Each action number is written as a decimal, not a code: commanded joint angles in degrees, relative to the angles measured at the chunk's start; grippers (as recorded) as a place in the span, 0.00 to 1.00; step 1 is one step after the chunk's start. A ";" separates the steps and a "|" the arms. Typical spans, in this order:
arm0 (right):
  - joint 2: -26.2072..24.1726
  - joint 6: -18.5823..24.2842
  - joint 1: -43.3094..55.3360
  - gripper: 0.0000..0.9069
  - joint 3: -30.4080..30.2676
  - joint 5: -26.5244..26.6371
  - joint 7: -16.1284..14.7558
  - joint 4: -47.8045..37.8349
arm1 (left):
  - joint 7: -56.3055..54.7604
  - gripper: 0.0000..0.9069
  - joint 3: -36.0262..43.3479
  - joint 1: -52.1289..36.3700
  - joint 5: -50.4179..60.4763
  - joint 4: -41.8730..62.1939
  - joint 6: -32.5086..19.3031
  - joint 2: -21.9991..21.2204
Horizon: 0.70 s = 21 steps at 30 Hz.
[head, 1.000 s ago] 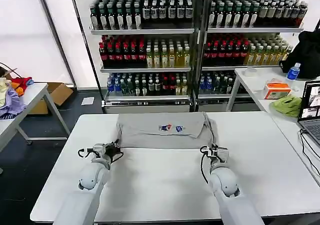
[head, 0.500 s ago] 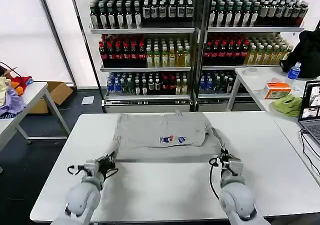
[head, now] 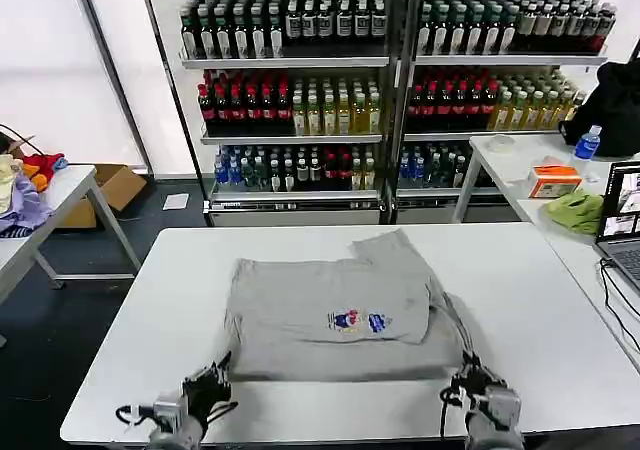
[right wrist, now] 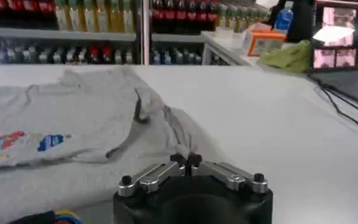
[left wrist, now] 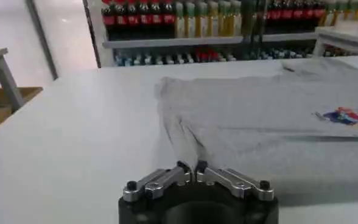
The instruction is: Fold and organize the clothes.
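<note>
Both grippers, left [head: 213, 374] and right [head: 470, 374], now sit near the worktop [head: 560, 300] front edge, fingers pinched on the T-shirt [head: 330, 305] hem. Shirt dragged toward the robot since a second ago, logo now mid-table; likely flattening before the next fold

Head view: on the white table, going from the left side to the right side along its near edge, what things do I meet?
Left end effector → light grey T-shirt → right end effector, both end effectors shut on the T-shirt's near hem.

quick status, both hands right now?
Left hand: shut on the T-shirt at its near left corner.
Right hand: shut on the T-shirt's near right corner.
</note>
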 commanded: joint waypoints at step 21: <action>0.22 -0.73 -7.20 1.00 1.86 -1.10 1.04 12.37 | -1.15 1.00 0.88 11.37 -1.60 -14.77 1.55 -2.62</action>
